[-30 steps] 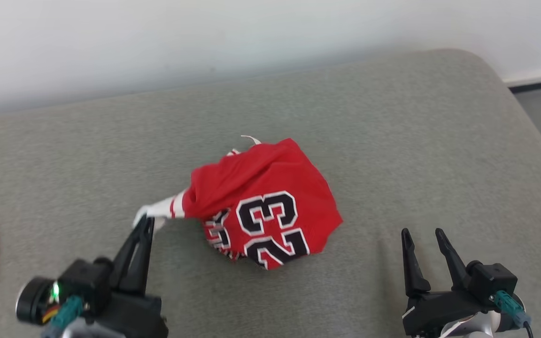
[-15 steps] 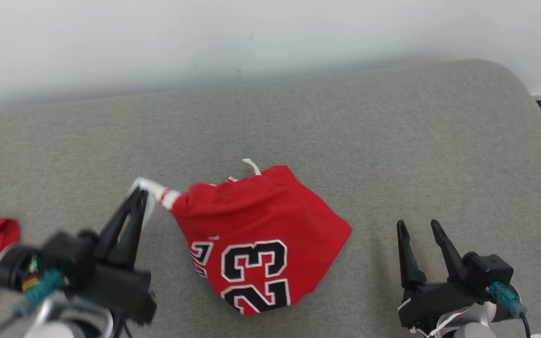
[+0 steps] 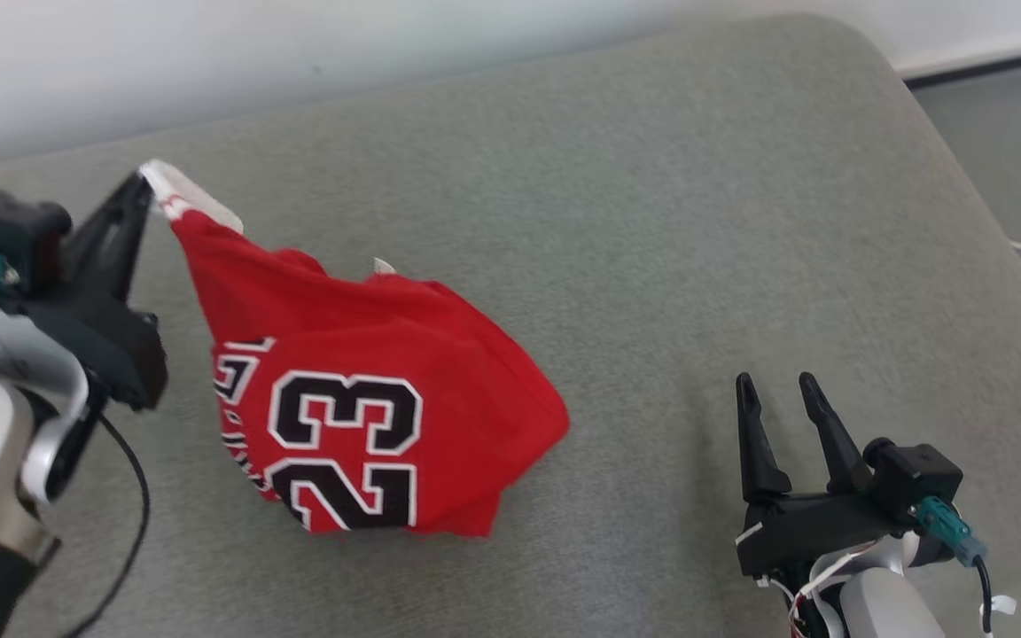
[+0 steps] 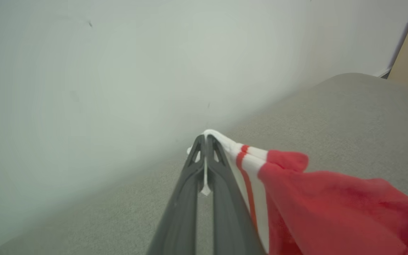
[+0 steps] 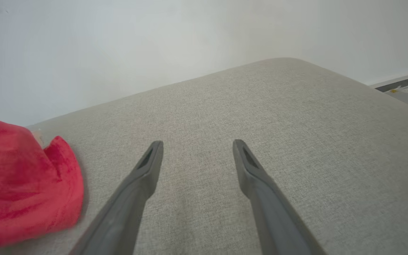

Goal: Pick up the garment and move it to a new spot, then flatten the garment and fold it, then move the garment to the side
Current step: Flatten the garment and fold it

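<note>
Hoisted higher than half a second ago, the jersey now hangs stretched from its white trim, which the left gripper pinches with jaws closed tight above the far left of the cushion, the lower fold trailing on the cushion's middle. The right gripper waits over the cushion's near right, jaws spread and empty, likely held back to catch a second corner for flattening.
</note>
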You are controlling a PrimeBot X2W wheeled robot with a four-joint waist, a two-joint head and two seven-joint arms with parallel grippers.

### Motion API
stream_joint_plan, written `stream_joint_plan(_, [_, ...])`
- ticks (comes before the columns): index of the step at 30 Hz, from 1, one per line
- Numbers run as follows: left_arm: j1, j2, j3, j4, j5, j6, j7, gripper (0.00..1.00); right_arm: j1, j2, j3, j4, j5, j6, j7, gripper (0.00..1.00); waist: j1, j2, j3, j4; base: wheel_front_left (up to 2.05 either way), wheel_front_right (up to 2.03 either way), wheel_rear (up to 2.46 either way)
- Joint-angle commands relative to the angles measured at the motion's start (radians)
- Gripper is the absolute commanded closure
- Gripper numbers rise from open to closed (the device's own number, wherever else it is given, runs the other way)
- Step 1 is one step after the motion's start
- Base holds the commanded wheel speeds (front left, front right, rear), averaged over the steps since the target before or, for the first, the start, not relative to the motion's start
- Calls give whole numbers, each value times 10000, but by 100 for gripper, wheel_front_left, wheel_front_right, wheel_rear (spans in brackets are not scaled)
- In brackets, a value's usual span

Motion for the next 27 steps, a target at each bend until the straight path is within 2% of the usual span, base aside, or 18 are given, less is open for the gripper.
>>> stream_joint_plan(1, [-491,21,-44,499,-14,-155,-59,100,-192,24,43,95,87,-22,-113,0,-1,-1,815,-882,0,0,0])
stream_joint_plan(9, [-1996,23,-511,3430,118,-598,-96,100,-561,25,327,387,361,-22,-259,0,-1,-1,1280,-1586,0,0,0])
stream_joint_plan(15, [-2667,-194,-994,4993,80,-735,-692,100,-533,22,262,352,364,-22,-276,0,-1,-1,1256,-1682,0,0,0])
stream_joint_plan(16, [-2742,-242,-1099,5162,106,-749,-859,66,-478,22,196,333,325,-22,-273,0,-1,-1,1207,-1637,0,0,0])
stream_joint_plan(17, [-2800,-286,-1156,5309,80,-759,-991,0,-447,25,168,324,285,-22,-271,0,-1,-1,1154,-1588,0,0,0])
stream_joint_plan(20, [-2961,-554,-1288,5511,-128,-742,-1443,0,-376,19,54,321,158,-22,-273,0,-1,-1,882,-1382,0,0,0])
stream_joint_plan(27, [-2793,-714,-1437,5331,-493,-744,-2305,0,-147,19,-178,311,-184,-22,-273,0,-1,-1,197,-791,0,0,0])
